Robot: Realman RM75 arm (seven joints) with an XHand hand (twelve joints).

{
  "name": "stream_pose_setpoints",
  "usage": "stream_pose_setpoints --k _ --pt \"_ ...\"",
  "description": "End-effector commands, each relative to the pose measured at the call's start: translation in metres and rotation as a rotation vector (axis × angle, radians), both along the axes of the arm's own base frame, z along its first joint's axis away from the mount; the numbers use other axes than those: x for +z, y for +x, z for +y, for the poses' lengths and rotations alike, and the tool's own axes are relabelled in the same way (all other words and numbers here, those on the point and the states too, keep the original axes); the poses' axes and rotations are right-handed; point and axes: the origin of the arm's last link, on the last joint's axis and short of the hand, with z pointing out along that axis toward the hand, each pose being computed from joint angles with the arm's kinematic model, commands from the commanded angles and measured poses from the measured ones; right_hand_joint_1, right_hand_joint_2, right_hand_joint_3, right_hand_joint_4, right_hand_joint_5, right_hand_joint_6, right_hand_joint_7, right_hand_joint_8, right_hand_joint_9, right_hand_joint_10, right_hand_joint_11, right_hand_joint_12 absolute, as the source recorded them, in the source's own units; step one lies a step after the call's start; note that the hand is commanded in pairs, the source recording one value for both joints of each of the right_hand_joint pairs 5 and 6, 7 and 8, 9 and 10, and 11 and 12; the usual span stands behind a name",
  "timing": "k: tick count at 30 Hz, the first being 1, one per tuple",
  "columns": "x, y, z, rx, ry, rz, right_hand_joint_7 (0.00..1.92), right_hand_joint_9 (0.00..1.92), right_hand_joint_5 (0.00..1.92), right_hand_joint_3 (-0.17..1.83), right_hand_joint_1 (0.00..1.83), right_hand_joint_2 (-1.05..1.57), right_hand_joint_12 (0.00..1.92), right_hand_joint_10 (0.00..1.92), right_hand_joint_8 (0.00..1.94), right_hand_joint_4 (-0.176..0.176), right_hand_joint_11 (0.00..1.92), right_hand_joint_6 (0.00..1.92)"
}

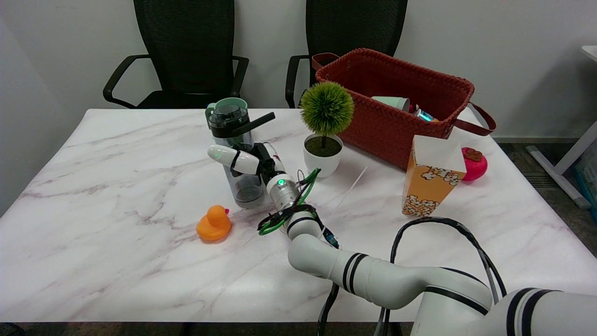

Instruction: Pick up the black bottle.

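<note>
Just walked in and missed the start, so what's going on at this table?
The robot's right hand is wrapped around the black bottle, which is still standing on the table. An orange duck, a small potted plant, a popcorn box and a red basket sit untouched nearby.

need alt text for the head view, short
The robot's right hand grips a clear bottle with a black lid on a white marble table. Nearby are an orange rubber duck, a small potted plant, a popcorn box and a red woven basket.
</note>
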Motion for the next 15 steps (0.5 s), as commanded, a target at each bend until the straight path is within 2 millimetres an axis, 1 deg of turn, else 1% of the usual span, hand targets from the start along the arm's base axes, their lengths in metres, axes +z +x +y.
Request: stream_pose_setpoints --k 1,2,6,8,11,15 --pt "0.0 0.005 0.003 0.028 -0.02 -0.019 1.41 1.27 1.01 -0.17 1.15 0.54 0.96 1.27 1.41 0.0 0.96 1.01" --pt "0.0 0.005 0.003 0.03 -0.021 -0.021 1.42 1.28 1.01 -0.04 1.18 0.59 0.98 1.28 1.42 0.0 0.98 1.01" --pt "0.002 0.008 0.005 0.051 -0.037 -0.026 1.45 1.31 1.04 0.24 1.2 0.75 1.03 1.31 1.45 0.0 1.03 1.04" --pt "0.004 0.011 0.006 0.066 -0.046 -0.026 1.46 1.32 1.08 0.31 1.21 0.8 1.05 1.32 1.46 0.0 1.05 1.08" --pt "0.008 0.017 0.007 0.097 -0.065 -0.03 1.5 1.37 1.15 0.49 1.24 0.97 1.12 1.37 1.5 0.0 1.12 1.15" --pt "0.016 0.029 0.007 0.143 -0.075 -0.037 1.54 1.41 1.2 0.62 1.26 1.15 1.2 1.41 1.54 0.0 1.2 1.2"
